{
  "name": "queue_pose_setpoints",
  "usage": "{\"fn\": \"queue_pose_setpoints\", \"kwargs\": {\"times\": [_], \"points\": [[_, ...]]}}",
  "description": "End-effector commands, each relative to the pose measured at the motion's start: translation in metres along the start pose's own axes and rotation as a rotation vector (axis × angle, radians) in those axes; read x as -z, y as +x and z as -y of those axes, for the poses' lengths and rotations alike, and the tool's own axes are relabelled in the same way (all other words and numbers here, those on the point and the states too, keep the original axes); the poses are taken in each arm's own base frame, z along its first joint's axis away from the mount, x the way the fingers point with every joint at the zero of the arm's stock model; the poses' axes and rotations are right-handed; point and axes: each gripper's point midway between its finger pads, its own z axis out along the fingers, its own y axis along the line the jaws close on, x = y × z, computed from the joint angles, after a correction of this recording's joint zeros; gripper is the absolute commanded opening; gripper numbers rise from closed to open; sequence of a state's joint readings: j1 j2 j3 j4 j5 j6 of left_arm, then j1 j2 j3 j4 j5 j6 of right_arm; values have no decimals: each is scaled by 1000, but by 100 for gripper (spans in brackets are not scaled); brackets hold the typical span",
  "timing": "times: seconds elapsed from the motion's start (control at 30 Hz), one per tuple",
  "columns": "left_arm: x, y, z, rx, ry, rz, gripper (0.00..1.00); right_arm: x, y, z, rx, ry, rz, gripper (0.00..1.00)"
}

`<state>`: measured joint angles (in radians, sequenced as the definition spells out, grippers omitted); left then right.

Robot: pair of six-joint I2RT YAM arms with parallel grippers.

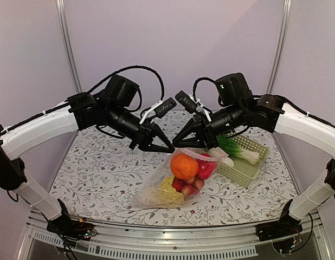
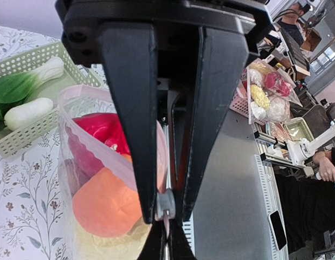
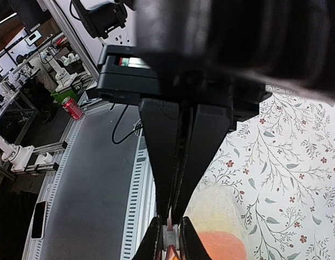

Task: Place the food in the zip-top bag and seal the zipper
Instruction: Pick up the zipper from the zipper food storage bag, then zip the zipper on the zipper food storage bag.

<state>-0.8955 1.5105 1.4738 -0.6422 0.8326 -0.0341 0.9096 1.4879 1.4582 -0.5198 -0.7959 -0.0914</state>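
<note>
Top external view: the left gripper (image 1: 166, 146) and right gripper (image 1: 178, 143) meet tip to tip at the near-left end of the zip-top bag's (image 1: 154, 189) mouth, above the middle of the table (image 1: 102, 173). In the left wrist view the left fingers (image 2: 136, 162) stand almost together, with a thin whitish strip pinched between their tips. In the right wrist view the right fingers (image 3: 162, 162) are likewise nearly closed on a thin pale edge, and the other gripper's tips show just below them. What each clamps looks like the end of the zipper (image 2: 100, 150), whose pinkish-clear rim runs away from the fingers in an open loop toward the basket (image 1: 249, 169).

The bag hangs from that held corner, its lower part resting on the flowered tabletop. Inside, an orange (image 1: 184, 166) sits highest, just beneath the gripper tips. A round red fruit (image 1: 207, 169) lies beside it on the basket side. Small red-pink fruits (image 1: 187, 186) sit under those two, and the napa cabbage (image 1: 159, 197) lies along the bottom.

The pale green slotted basket touches the bag's far end and holds a bok choy (image 1: 239, 150) and a white vegetable (image 2: 27, 112).
</note>
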Motion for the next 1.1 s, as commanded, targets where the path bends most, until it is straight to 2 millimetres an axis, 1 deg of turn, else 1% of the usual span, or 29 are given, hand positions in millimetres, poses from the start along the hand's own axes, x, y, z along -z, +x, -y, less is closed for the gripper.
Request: {"fn": "queue_pose_setpoints", "kwargs": {"times": [0.0, 0.17, 0.33, 1.07], "points": [[9, -25, 15, -86, 23, 69, 0, -7, 18, -1, -44, -27, -50, 8], [13, -27, 13, -91, 8, 81, 0, -7, 22, 0, -52, -18, -57, 0], [17, -26, 7, -81, -12, 87, 0, -4, 24, 3, -50, 17, -59, 0], [32, -26, 1, -81, -61, 93, 0, 14, 26, 9, -35, 122, -43, 0]]}}
